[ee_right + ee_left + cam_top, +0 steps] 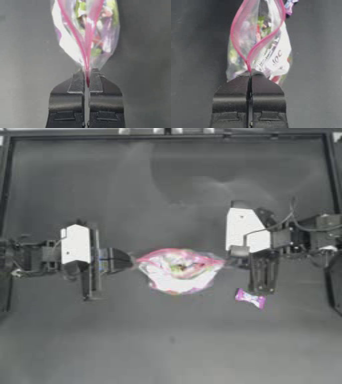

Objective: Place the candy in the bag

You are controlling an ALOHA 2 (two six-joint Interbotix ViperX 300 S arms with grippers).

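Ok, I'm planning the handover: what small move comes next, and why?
Probably the right gripper should release the bag and go to the candy, which lies on the table beside it. The left gripper is shut on the bag's other end, so it can hold it.

The bag (179, 270), clear with a pink-stripped mouth gaping open and colourful contents, sits mid-counter. The candy (250, 298), pink-ended and bow-shaped, lies just right and nearer.

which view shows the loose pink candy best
The top view: the candy lies whole on the table, just off the bag. The left wrist view catches only a sliver of it past the bag's far end. The right wrist view does not show it.
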